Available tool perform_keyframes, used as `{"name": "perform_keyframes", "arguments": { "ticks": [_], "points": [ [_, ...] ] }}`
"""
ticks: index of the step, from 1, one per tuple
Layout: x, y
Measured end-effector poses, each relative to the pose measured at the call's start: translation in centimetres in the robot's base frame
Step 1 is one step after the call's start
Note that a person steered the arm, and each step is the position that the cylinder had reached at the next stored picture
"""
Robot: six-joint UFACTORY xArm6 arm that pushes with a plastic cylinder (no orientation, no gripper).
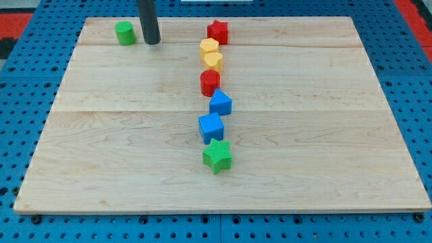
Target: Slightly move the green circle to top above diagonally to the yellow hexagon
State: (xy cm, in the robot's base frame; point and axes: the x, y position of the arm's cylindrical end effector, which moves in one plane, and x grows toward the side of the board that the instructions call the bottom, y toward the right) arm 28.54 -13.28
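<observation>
Camera view — my tip just right of green circle.

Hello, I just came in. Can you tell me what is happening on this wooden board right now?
A robot arm with a dark rod is pushing blocks on a wooden board. My tip stands just to the view's right of the green circle, near the top left corner. The yellow hexagon sits further right, heading a column of yellow, red, blue and green blocks below a red star.
</observation>
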Motion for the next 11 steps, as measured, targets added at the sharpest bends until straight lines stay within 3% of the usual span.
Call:
{"name": "perform_keyframes", "arguments": {
  "ticks": [1,6,7,8,11],
  "points": [
    [-0.8,-5.9],
    [-9.4,-8.0],
    [-9.3,-6.3],
    [-9.0,-9.9],
    [-7.9,-8.1]
  ]
}}
